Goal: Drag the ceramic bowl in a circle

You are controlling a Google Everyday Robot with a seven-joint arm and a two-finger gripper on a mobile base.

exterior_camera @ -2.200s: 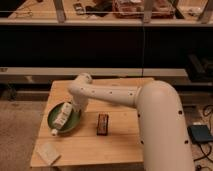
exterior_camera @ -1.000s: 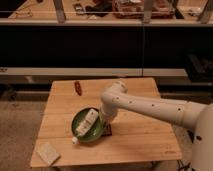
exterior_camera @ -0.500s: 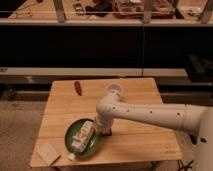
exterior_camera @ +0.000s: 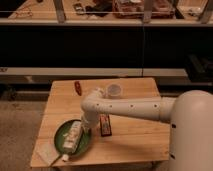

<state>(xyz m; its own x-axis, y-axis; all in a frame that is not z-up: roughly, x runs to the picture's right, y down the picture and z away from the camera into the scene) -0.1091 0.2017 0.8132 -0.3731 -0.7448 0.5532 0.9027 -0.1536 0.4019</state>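
ceramic bowl is at the worktop's near-left corner, rim nearing the near edge, open room lying right. gripper is moving the bowl, grip state can't tell. Dark box is sitting just right.

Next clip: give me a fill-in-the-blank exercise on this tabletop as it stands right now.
1. The gripper is at the rim of the ____ bowl.
2. In the picture, the dark box lies flat on the table just to the bowl's ____.
3. The white cup stands ____ from the camera than the bowl.
4. The small object left of the cup, near the table's far edge, is ____ in colour.

Missing words: green; right; farther; red.
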